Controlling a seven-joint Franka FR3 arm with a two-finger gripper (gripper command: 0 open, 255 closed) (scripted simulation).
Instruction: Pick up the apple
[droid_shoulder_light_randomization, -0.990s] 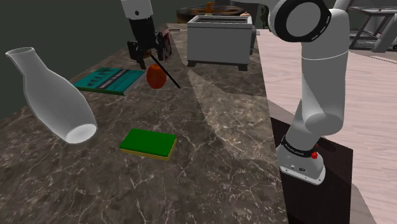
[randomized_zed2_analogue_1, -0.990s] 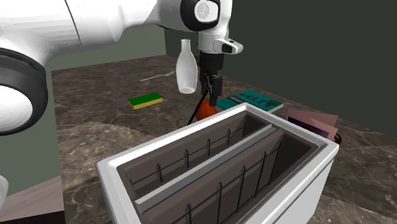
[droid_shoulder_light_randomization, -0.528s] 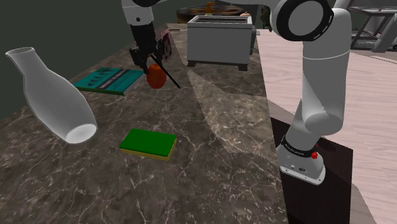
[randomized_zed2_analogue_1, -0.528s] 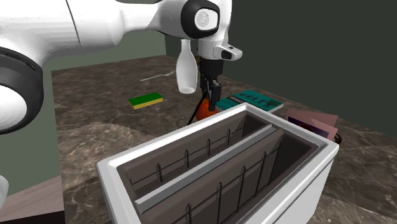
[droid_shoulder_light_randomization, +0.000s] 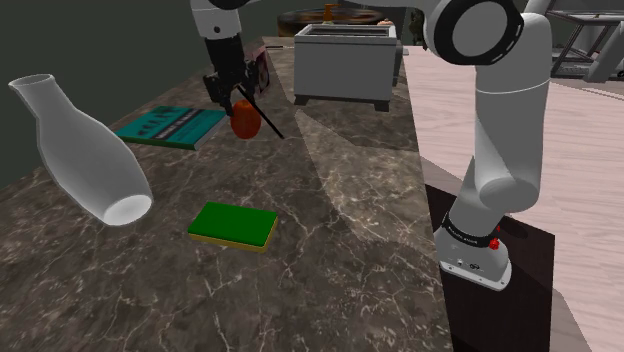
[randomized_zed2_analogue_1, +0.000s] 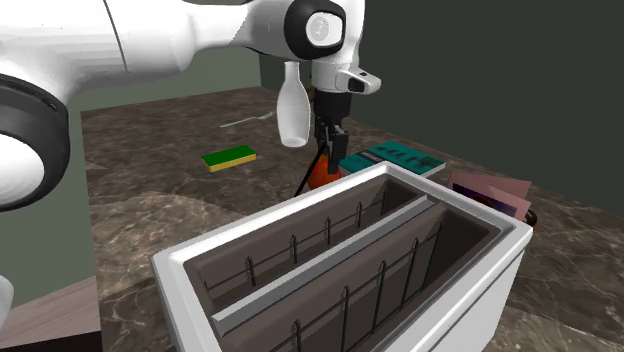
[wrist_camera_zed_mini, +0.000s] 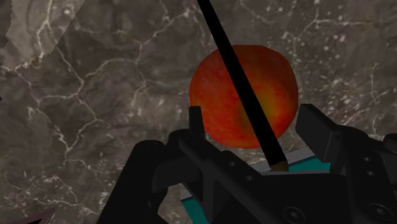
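A red-orange apple (droid_shoulder_light_randomization: 245, 121) rests on the dark marble counter (droid_shoulder_light_randomization: 340, 230), just beside a teal book (droid_shoulder_light_randomization: 170, 126). A thin black rod (droid_shoulder_light_randomization: 268, 118) slants across the apple. My black gripper (droid_shoulder_light_randomization: 232, 102) comes down on the apple from above. In the wrist view the two fingers stand apart above the apple (wrist_camera_zed_mini: 277, 95), so the gripper (wrist_camera_zed_mini: 251, 124) is not shut on it. From the second exterior view the apple (randomized_zed2_analogue_1: 322, 174) peeks out behind the white box's rim, under the gripper (randomized_zed2_analogue_1: 330, 150).
A white slotted box (droid_shoulder_light_randomization: 345, 60) like a toaster stands at the counter's far end. A pale bottle-shaped vase (droid_shoulder_light_randomization: 85, 150) lies at the shoulder view's left, a green sponge (droid_shoulder_light_randomization: 234, 225) nearer the front. The counter's edge runs along the right, by the stand (droid_shoulder_light_randomization: 500, 290).
One second ago the gripper stood open just above the apple. It has since dropped a little and is still open at the apple; nothing has moved in the last half second.
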